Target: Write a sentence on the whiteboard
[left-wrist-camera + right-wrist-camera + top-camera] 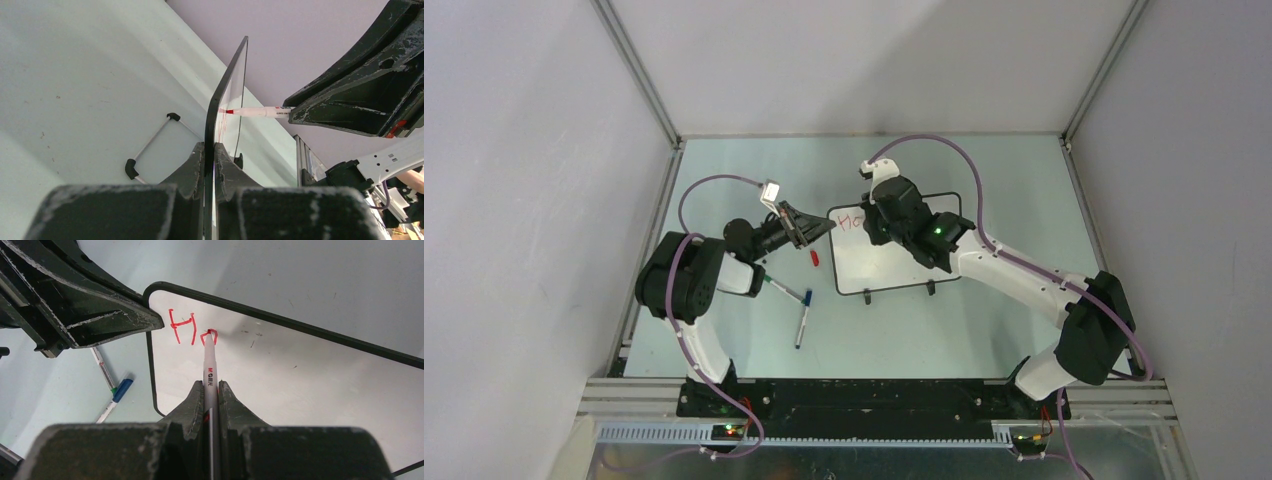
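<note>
The whiteboard [879, 262] lies mid-table, white with a thin black frame; its two black feet show at the near edge. My left gripper [210, 150] is shut on the board's left edge [222, 100], also shown in the top view [822, 228]. My right gripper [211, 390] is shut on a red marker [210, 367] whose tip touches the board [300, 380]. The sentence [192, 331] stands as a red "H" and part of a second letter at the board's top left corner; it also shows in the top view [851, 220]. The marker [260, 111] meets the board face in the left wrist view.
A red marker cap [815, 257] lies just left of the board. A green-capped marker [786, 290] and a blue-capped marker [802, 325] lie on the table near the left arm; both show in the right wrist view [112, 390]. White walls enclose the table.
</note>
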Robot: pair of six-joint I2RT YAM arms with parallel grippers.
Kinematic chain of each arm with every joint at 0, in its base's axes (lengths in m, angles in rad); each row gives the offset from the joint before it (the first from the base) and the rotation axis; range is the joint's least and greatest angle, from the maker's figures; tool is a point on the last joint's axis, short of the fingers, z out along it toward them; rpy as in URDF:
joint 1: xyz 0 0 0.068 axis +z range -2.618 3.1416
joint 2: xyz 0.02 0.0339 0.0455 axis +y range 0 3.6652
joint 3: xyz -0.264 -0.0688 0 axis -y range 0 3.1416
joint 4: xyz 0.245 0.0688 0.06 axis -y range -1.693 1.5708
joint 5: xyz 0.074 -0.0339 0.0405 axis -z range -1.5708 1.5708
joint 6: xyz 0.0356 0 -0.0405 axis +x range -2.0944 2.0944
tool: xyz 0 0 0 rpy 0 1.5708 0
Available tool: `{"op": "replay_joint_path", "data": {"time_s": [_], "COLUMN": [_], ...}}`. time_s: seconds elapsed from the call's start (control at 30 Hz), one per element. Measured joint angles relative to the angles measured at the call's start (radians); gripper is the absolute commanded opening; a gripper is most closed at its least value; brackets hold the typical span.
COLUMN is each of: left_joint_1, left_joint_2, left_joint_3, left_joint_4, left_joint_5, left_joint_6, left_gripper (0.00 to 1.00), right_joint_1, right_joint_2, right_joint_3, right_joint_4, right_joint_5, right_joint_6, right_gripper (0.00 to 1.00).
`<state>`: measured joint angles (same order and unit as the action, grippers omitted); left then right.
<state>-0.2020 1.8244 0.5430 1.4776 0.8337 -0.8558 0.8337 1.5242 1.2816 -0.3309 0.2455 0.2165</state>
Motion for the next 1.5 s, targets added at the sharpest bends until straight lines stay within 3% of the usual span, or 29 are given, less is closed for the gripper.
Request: {"op": "replay_joint_path", "data": {"time_s": [0.27,0.47,0.87,1.5], "left_joint_1": [0.000,0.000,0.000,-0.019], "left_joint_2": [0.000,0.000,0.000,-0.043], "left_joint_3": [0.000,0.000,0.000,-0.071], "left_joint_4": [0.002,0.003,0.003,0.019], "left_joint_5": [0.005,0.007,0.007,-0.072], "left_joint_6": [0.000,0.000,0.000,0.018], "left_gripper": [0.00,0.00,0.00,0.00], "right_joint_1": [0.000,0.000,0.018,0.082], "right_joint_2": [-0.011,-0.114,-0.266,-0.268], "right_joint_3": [-0.003,-0.067,-0.357,-0.412], "right_joint_4": [0.000,0.031,0.278,0.437], "right_joint_5": [-0.013,-0.015,0.048,0.106], "right_joint_6": [0.000,-0.004,-0.035,-0.054], "right_gripper": [0.00,0.00,0.00,0.00]}}
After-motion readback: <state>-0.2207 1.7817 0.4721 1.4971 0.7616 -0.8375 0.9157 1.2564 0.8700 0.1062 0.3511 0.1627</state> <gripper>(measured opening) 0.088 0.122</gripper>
